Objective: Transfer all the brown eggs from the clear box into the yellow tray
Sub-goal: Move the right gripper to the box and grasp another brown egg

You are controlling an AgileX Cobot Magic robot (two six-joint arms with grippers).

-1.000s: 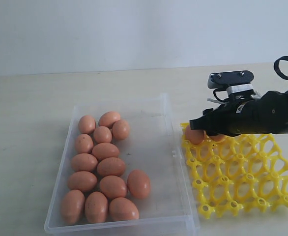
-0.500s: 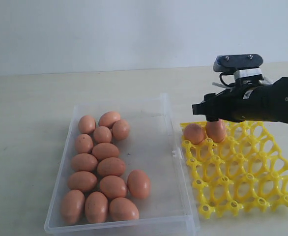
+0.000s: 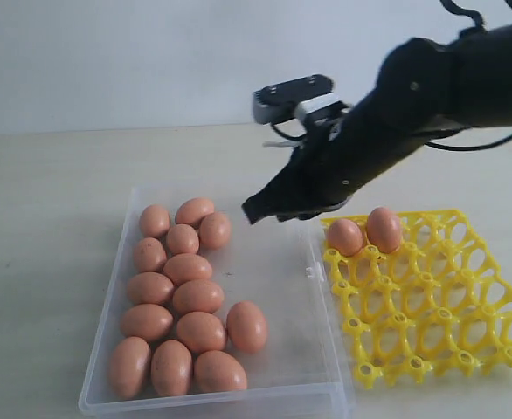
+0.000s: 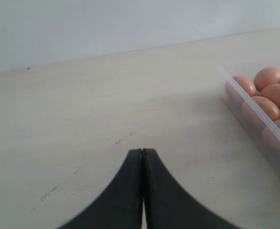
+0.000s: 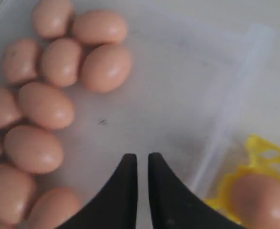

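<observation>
Several brown eggs (image 3: pixel 197 297) lie bunched in the left half of the clear box (image 3: pixel 273 262). Two more eggs (image 3: pixel 345 236) (image 3: pixel 384 229) stand in the far-left cells of the yellow tray (image 3: pixel 422 314). My right gripper (image 3: pixel 252 212) hangs over the box's bare right part, near its far end. In the right wrist view the right gripper (image 5: pixel 142 156) shows a narrow gap with nothing in it, the eggs (image 5: pixel 106 67) lying beyond it. My left gripper (image 4: pixel 142 151) is shut and empty over bare table, to the left of the box (image 4: pixel 254 107).
The box's right wall (image 5: pixel 226 124) with its clasp runs close beside the tray (image 5: pixel 262 148), where two placed eggs show. Pale table surrounds both. The left arm is outside the exterior view.
My right gripper has left the tray, where the second egg now stands beside the first, and has swung left and up over the box. The left gripper shows no earlier frame.
</observation>
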